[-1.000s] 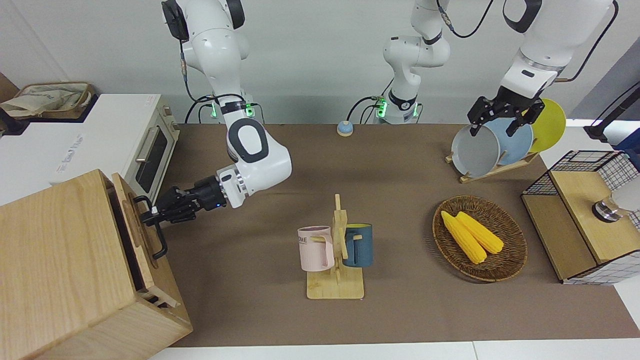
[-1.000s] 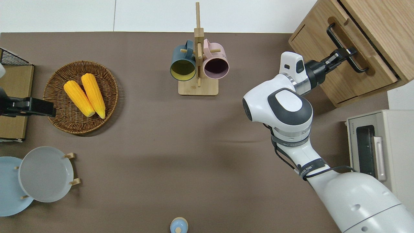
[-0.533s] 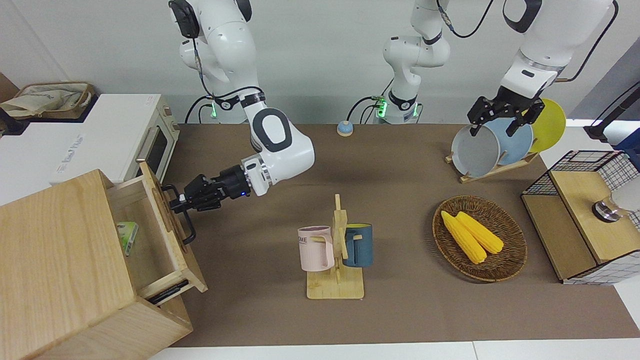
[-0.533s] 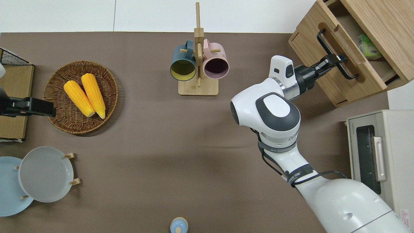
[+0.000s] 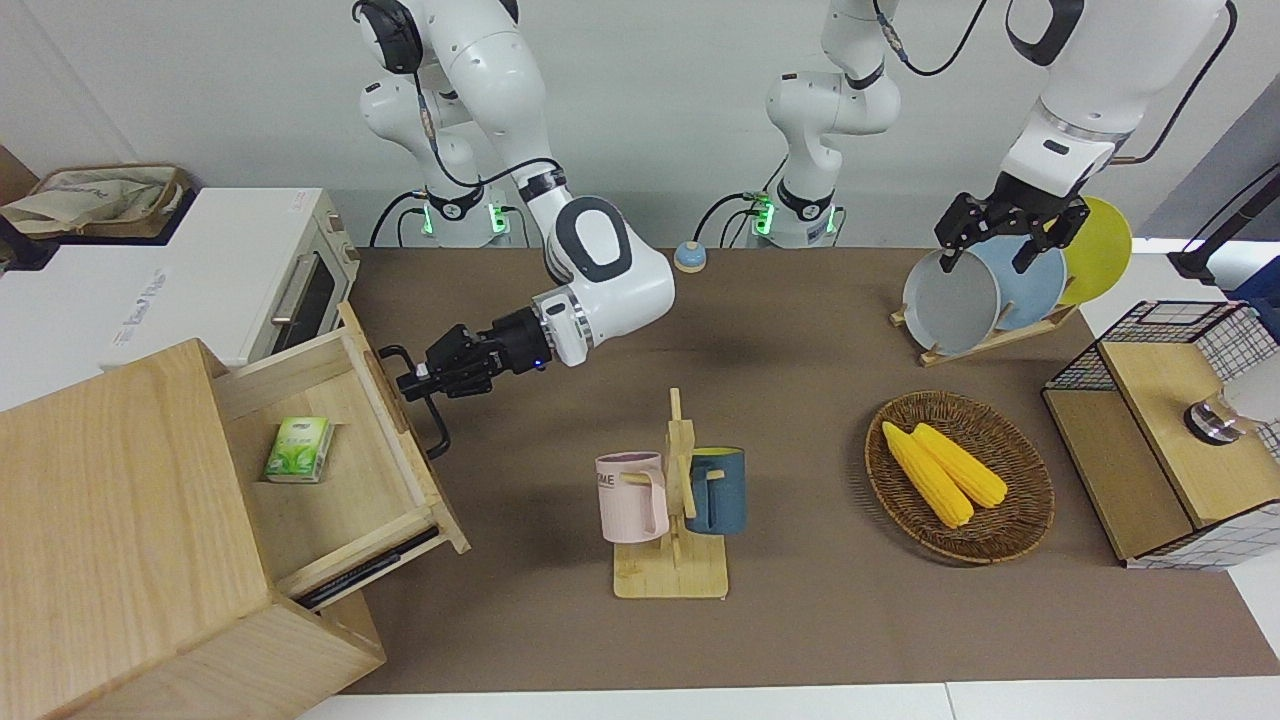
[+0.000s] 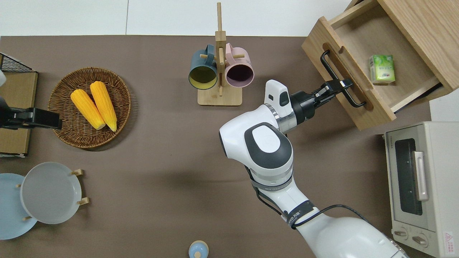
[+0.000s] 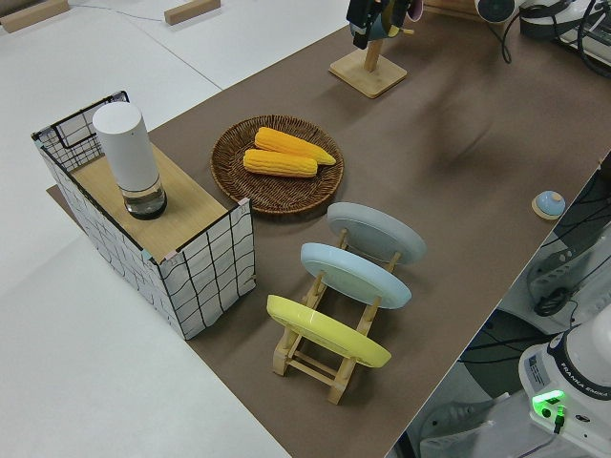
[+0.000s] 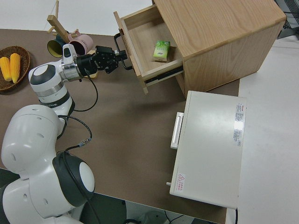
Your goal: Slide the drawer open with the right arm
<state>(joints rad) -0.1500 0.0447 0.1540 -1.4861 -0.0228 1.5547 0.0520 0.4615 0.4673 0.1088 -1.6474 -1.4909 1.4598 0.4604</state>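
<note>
The light-wood drawer [image 5: 352, 505] of the large pale wooden box [image 5: 110, 520] stands pulled well out toward the middle of the table. It also shows in the overhead view [image 6: 358, 39] and the right side view [image 8: 140, 39]. My right gripper [image 5: 415, 385] is shut on the drawer's black bar handle [image 5: 437, 440], near its end nearer to the robots; the overhead view [image 6: 342, 85] shows the same grip. A small green pack [image 6: 382, 68] lies in the drawer. My left arm is parked, its gripper [image 5: 990, 250] open.
A white toaster oven [image 6: 423, 179] stands beside the box, nearer to the robots. A mug rack [image 6: 219, 71] with two mugs stands mid-table. A basket of corn [image 5: 960, 475], a plate rack [image 5: 985, 290] and a wire-grid cabinet [image 5: 1170, 430] are toward the left arm's end.
My right gripper has pulled the handle toward the middle of the table. The drawer has slid from nearly closed to wide open, and the green pack has come into view.
</note>
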